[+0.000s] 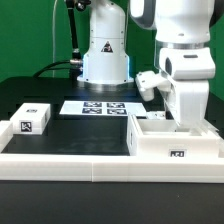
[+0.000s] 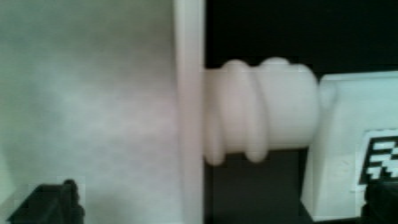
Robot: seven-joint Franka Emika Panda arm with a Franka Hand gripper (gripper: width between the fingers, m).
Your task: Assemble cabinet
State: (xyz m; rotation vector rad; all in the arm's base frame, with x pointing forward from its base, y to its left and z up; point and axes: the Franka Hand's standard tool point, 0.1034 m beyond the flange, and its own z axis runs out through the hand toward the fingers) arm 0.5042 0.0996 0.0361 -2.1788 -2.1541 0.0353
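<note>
The cabinet body [image 1: 160, 138], a white open box with a tag on its front, stands at the exterior view's right. A smaller white panel [image 1: 32, 117] with a tag lies at the left. My gripper [image 1: 186, 118] hangs low over the body's far right part, its fingertips hidden there. In the wrist view a blurred white wall [image 2: 89, 100], a ribbed white peg [image 2: 258, 110] and a tagged white piece [image 2: 356, 135] fill the picture. The dark fingertips [image 2: 54, 205] stand wide apart at the picture's edges, touching nothing that I can see. The gripper [image 2: 217, 205] looks open.
The marker board [image 1: 100, 106] lies flat at the middle back, in front of the arm's base [image 1: 105, 60]. The low white border rail [image 1: 90, 165] runs across the black table, with more table in front of it.
</note>
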